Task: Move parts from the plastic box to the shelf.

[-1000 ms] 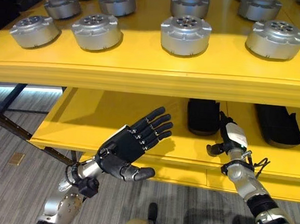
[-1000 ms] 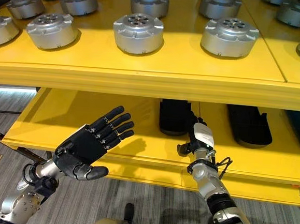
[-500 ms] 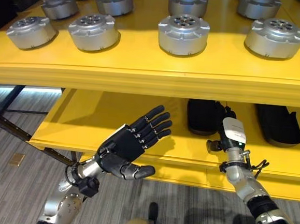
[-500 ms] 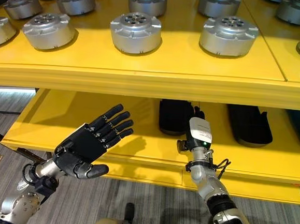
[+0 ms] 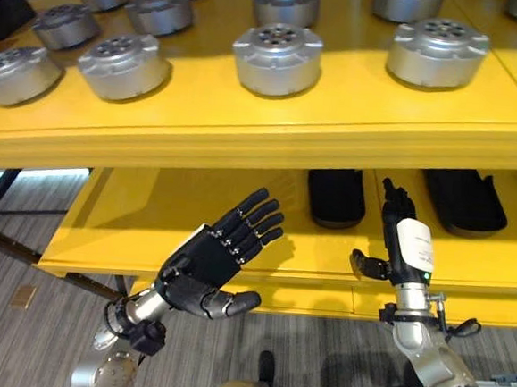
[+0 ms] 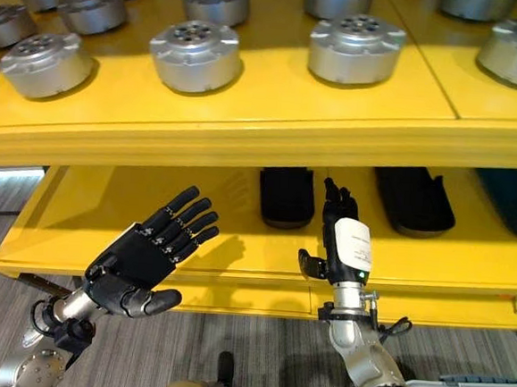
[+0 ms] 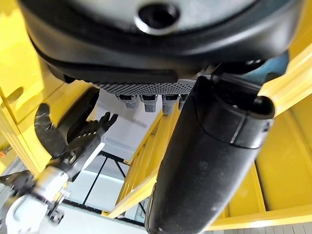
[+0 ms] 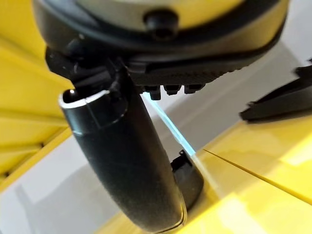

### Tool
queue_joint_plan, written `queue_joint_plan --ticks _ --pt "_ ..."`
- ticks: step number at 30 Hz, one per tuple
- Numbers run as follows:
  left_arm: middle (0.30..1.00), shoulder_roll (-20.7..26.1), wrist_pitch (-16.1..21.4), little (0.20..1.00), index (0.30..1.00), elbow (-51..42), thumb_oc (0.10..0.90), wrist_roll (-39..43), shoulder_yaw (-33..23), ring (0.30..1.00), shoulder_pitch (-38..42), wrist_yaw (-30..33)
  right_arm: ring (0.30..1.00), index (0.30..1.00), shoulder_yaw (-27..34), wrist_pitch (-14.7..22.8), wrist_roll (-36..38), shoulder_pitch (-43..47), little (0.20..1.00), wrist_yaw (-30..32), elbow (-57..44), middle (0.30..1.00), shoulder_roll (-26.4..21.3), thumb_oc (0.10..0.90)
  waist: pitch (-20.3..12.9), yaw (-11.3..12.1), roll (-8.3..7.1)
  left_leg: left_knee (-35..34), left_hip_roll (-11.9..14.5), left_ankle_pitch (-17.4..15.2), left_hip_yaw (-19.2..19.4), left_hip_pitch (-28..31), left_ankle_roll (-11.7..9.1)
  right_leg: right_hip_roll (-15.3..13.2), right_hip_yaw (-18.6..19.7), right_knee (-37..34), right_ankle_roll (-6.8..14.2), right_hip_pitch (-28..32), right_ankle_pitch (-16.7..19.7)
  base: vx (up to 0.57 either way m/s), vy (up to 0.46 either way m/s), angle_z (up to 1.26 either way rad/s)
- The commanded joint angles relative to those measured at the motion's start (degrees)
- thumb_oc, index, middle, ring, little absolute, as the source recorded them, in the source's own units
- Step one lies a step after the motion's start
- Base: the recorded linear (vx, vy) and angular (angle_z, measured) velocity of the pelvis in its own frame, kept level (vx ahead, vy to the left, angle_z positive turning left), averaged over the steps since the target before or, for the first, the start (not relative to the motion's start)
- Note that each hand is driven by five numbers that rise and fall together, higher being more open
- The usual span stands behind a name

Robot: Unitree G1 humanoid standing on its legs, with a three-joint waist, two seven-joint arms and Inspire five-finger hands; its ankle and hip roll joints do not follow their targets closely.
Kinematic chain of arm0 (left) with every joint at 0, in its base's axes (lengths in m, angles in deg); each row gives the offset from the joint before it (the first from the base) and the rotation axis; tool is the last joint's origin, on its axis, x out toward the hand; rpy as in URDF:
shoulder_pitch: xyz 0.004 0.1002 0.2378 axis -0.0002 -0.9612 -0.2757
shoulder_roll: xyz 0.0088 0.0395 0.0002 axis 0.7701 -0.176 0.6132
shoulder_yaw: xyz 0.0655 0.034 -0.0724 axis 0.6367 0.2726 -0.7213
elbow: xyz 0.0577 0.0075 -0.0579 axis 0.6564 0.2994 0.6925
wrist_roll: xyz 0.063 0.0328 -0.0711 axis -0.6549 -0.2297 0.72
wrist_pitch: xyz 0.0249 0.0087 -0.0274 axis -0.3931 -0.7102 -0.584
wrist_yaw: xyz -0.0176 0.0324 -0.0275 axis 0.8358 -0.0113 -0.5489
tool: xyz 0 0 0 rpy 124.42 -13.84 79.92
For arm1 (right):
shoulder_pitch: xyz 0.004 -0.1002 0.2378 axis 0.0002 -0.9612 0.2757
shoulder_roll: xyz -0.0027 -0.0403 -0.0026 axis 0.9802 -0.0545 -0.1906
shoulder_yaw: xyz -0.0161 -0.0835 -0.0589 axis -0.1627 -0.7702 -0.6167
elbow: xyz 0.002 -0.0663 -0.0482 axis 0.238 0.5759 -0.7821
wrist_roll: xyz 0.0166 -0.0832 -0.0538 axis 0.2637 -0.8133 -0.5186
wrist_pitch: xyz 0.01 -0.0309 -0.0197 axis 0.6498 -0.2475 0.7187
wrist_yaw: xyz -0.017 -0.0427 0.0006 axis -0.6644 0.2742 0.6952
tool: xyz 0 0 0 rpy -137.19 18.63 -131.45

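Observation:
Several round silver parts stand on the top board of the yellow shelf [image 5: 245, 140], among them one at the middle front [image 5: 276, 56], one to the right [image 5: 437, 51] and one to the left [image 5: 123, 64]. My left hand [image 5: 213, 262] hovers open, fingers spread, in front of the lower board [image 5: 149, 212] and holds nothing. My right hand [image 5: 404, 243] stands upright before the lower board, open and empty, fingers pointing up below the top board's front edge. Its thumb [image 8: 122, 161] sticks out free in the right wrist view.
Two flat black pieces lie on the lower board, one [image 5: 334, 195] just left of my right hand, the other [image 5: 464, 199] to its right. More silver parts fill the back of the top board [image 6: 215, 0]. Grey striped floor [image 5: 14, 336] lies below.
The camera has shifted, so the shelf sits tilted, its left end lower, and further left in the picture. My right hand has risen a little and stands straighter. The left hand keeps its open pose.

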Motion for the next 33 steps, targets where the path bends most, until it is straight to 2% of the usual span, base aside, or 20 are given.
queue_joint_plan --ticks 1,4,7,11,14,17,19,21,23,25,27,30,33 --pt "1.000 -1.9 5.9 1.000 1.000 -5.7 0.900 5.1 -4.3 1.000 3.2 -1.2 1.000 1.000 2.0 8.4 3.5 4.5 1.000 -4.6 -9.0 1.000 -1.1 0.900 -2.7 -0.7 -2.29 5.3 2.3 -10.7 -1.4 3.3 -2.0 -0.4 -0.5 1.1 -1.2 -4.7 4.0 -0.05 0.032 -0.16" --pt "1.000 -1.9 4.6 1.000 1.000 -5.3 0.900 3.2 -5.2 1.000 3.0 -0.4 1.000 1.000 3.0 10.3 10.1 1.6 1.000 -12.2 -14.7 1.000 -2.1 0.900 -2.6 -2.1 -3.19 5.2 2.5 -10.8 -0.3 3.4 -1.9 -0.2 0.6 0.7 -0.9 -4.9 4.3 -0.06 0.041 -0.16" --pt "1.000 -1.0 4.1 1.000 1.000 -4.2 0.900 3.7 -5.6 1.000 2.1 -1.0 1.000 1.000 3.9 11.3 15.2 0.3 1.000 -15.3 -17.8 1.000 -3.1 0.900 -2.7 -2.6 -3.84 4.9 2.5 -11.0 0.5 3.6 -1.8 -0.1 0.9 -0.1 -0.5 -4.8 4.7 -0.05 0.049 -0.16" --pt "1.000 -1.2 2.0 1.000 1.000 -3.8 0.900 4.3 -5.3 1.000 1.4 -5.5 1.000 1.000 5.1 10.2 19.9 -1.3 1.000 -16.7 -21.5 1.000 -2.3 0.900 -2.7 -3.5 -4.33 4.6 2.5 -11.3 2.0 3.8 -1.5 -0.1 1.7 -0.8 0.1 -5.0 5.4 -0.03 0.112 -0.07" --pt "1.000 -0.7 -1.2 1.000 1.000 -3.6 0.900 2.4 -2.7 1.000 2.9 -11.0 1.000 1.000 4.5 10.4 22.2 -1.8 1.000 -18.0 -22.3 1.000 -0.8 0.900 -2.9 -4.8 -4.53 3.6 2.2 -11.2 3.4 4.1 -1.1 -0.1 2.4 -1.3 0.8 -5.5 6.2 -0.01 0.120 -0.15" --pt "1.000 -0.1 -5.3 1.000 1.000 -4.1 0.900 1.3 0.8 1.000 5.2 -14.1 1.000 1.000 3.6 8.9 25.0 -2.4 1.000 -25.2 -23.3 1.000 -0.8 0.900 -3.1 -6.4 -4.70 2.5 1.7 -11.2 5.1 4.7 -0.8 -0.4 3.5 -3.2 1.9 -5.9 7.9 0.05 0.125 -0.22" --pt "1.000 0.4 -6.0 1.000 1.000 -3.8 0.900 -1.0 3.2 1.000 6.4 -13.7 1.000 1.000 3.0 8.3 27.2 -2.4 1.000 -27.3 -23.5 1.000 -1.7 0.900 -3.1 -7.3 -4.85 1.8 1.7 -11.1 6.4 5.1 -0.8 -0.5 4.0 -4.3 2.5 -6.2 8.9 0.04 0.112 -0.24" --pt "1.000 1.4 -3.6 1.000 1.000 -3.3 0.900 -4.4 5.6 1.000 7.3 -11.2 1.000 1.000 2.9 9.6 30.5 -2.3 1.000 -29.9 -23.5 1.000 -2.5 0.900 -3.0 -7.9 -5.15 1.2 2.0 -10.9 9.4 5.6 -1.1 -1.3 2.6 -5.0 3.3 -6.9 10.2 0.02 0.098 -0.34" --pt "1.000 2.5 -2.0 1.000 1.000 -2.8 0.900 -4.2 6.7 1.000 6.6 -9.1 1.000 1.000 2.6 11.2 34.7 -1.5 1.000 -33.2 -22.9 1.000 -2.3 0.900 -2.7 -7.0 -5.44 1.2 3.0 -11.5 14.2 6.8 -1.7 -4.1 -3.6 -3.6 5.3 -6.9 10.2 -0.01 0.064 -0.78" --pt "1.000 2.2 -0.5 1.000 1.000 -2.0 0.900 -5.9 6.8 1.000 5.9 -8.7 1.000 1.000 1.5 11.2 36.0 -0.3 1.000 -32.8 -22.2 1.000 -1.5 0.900 -2.3 -5.7 -5.61 2.2 3.8 -11.7 17.4 6.6 -1.0 -6.6 -7.5 -0.5 5.8 -7.7 9.8 -0.10 -0.024 -1.58" --pt "1.000 2.7 0.4 1.000 1.000 -1.2 0.900 -6.5 7.0 1.000 5.4 -9.0 1.000 1.000 0.4 11.1 33.8 0.2 1.000 -30.4 -21.6 1.000 -0.4 0.900 -2.3 -4.9 -5.61 4.3 4.4 -12.3 18.7 5.4 0.0 -8.6 -8.8 3.9 5.0 -8.4 9.0 -0.09 -0.078 -1.30" --pt "1.000 3.3 3.9 1.000 1.000 1.1 0.900 -5.6 7.1 1.000 4.2 -9.2 1.000 1.000 -0.6 11.7 31.7 0.1 1.000 -28.9 -19.6 1.000 0.4 0.900 -2.2 -4.0 -5.46 6.2 5.3 -12.9 20.3 4.3 1.0 -11.1 -9.6 9.5 3.7 -8.6 9.6 -0.04 -0.107 -0.37" --pt "1.000 4.6 5.9 1.000 1.000 2.2 0.900 -4.2 5.9 1.000 3.1 -9.9 1.000 1.000 -0.8 13.0 31.6 0.3 1.000 -28.9 -18.7 1.000 0.4 0.900 -2.7 -3.1 -5.64 7.6 6.5 -12.4 22.4 2.7 0.9 -10.8 -11.5 7.7 3.2 -5.2 8.5 -0.02 -0.188 -0.27"
